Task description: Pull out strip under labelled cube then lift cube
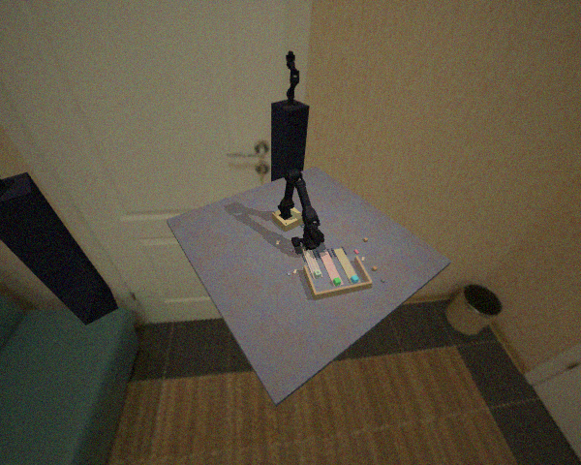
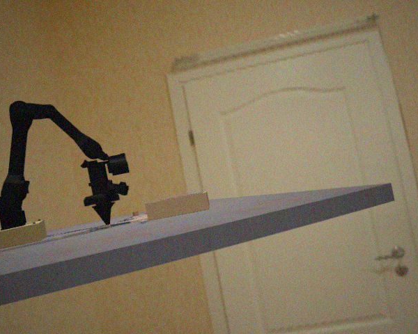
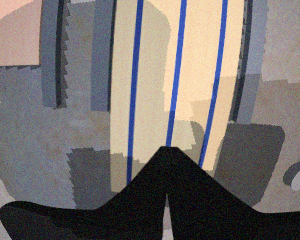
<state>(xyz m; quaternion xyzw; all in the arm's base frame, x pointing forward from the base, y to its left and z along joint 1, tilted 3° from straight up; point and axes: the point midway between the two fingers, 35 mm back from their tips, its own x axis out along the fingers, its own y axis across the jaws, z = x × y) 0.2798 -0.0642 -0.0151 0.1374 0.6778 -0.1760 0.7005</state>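
Note:
My gripper [image 2: 107, 224] [image 3: 168, 155] is shut with nothing between its fingers, its tips down at the near end of the cream strip with blue stripes [image 1: 311, 262] [image 3: 199, 60]. Whether the tips touch it cannot be told. A pale green cube [image 1: 317, 274] rests on that strip's far end. A bright green cube [image 1: 337, 281] rests on the pink strip [image 1: 330, 264] [image 3: 15, 35]. A light blue cube [image 1: 354, 278] rests on the tan strip [image 1: 345, 263]. No label is readable on any cube. My fingertips are hidden in the top view.
A low wooden wall [image 1: 342, 291] [image 2: 176, 207] surrounds the cube end of the strips. Blue-grey rails [image 3: 101, 60] [image 3: 252, 65] flank the striped strip. Small loose bits, including an orange one [image 1: 374, 267] and a pink one [image 1: 356, 251], lie outside the wall.

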